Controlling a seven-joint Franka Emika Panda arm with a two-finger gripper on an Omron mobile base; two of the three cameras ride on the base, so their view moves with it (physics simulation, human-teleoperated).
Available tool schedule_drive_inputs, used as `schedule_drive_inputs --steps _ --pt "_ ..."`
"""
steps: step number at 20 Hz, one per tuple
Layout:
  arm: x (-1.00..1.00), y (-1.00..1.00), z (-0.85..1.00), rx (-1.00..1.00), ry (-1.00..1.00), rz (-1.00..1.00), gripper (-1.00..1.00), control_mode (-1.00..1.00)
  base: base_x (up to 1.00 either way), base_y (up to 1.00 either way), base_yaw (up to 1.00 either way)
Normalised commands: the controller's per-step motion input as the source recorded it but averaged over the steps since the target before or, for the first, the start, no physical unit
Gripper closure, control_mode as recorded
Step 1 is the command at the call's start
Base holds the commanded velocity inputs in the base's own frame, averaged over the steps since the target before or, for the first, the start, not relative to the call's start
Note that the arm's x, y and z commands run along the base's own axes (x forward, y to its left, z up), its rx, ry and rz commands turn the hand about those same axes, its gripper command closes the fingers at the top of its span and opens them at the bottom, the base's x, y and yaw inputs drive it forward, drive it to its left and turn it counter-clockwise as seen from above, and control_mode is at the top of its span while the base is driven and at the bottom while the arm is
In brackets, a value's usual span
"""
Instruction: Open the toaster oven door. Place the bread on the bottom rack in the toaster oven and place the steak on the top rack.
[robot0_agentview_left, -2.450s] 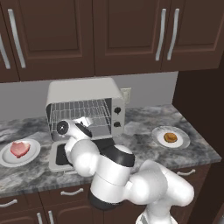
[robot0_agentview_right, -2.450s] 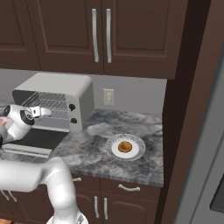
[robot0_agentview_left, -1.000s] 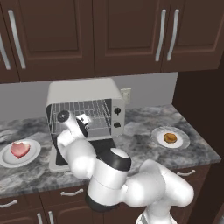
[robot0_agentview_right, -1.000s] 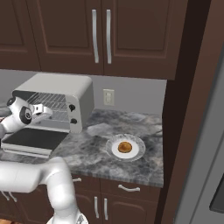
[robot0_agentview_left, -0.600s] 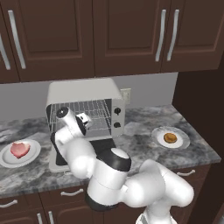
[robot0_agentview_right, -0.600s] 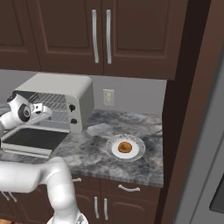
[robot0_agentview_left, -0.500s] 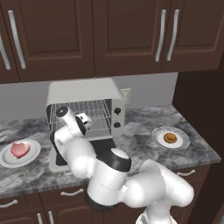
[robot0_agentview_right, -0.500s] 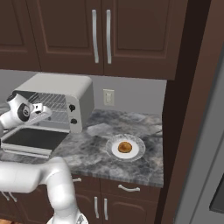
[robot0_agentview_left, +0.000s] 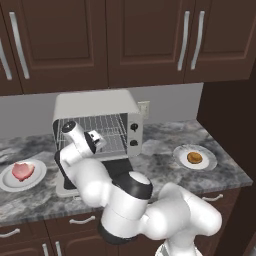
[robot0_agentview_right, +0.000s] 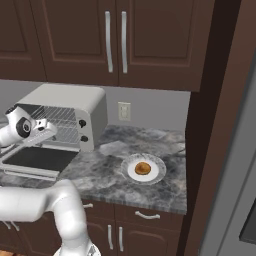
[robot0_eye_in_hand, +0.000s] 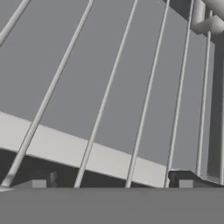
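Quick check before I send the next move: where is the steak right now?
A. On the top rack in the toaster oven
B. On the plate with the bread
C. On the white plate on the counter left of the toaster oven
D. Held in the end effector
C: the steak lies on the white plate left of the toaster oven, while the open end effector is up at the racks, holding nothing.

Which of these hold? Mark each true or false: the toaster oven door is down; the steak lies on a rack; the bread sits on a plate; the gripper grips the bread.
1. The toaster oven door is down: true.
2. The steak lies on a rack: false, it is on a plate left of the toaster oven.
3. The bread sits on a plate: true.
4. The gripper grips the bread: false, it is open and empty at the oven mouth.
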Motion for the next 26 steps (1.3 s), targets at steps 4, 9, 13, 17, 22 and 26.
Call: schedule_drive_inputs --steps 4,9,13,17,22,26 --pt "-0.52 0.15 -0.81 0.0 0.12 0.0 -1.0 -1.0 0.0 0.0 0.0" --pt "-0.58 0.13 -0.81 0.0 0.1 0.01 -1.0 -1.0 0.0 0.0 0.0" --pt "-0.64 0.12 -0.84 0.0 0.05 0.02 -1.0 -1.0 0.0 0.0 0.0" --pt "-0.68 0.12 -0.85 0.0 0.03 0.03 -1.0 -1.0 0.0 0.0 0.0" --pt "-0.68 0.09 -0.83 0.01 0.05 0.03 -1.0 -1.0 0.0 0.0 0.0" --pt "-0.69 0.07 -0.86 0.05 0.05 0.04 -1.0 -1.0 0.0 0.0 0.0"
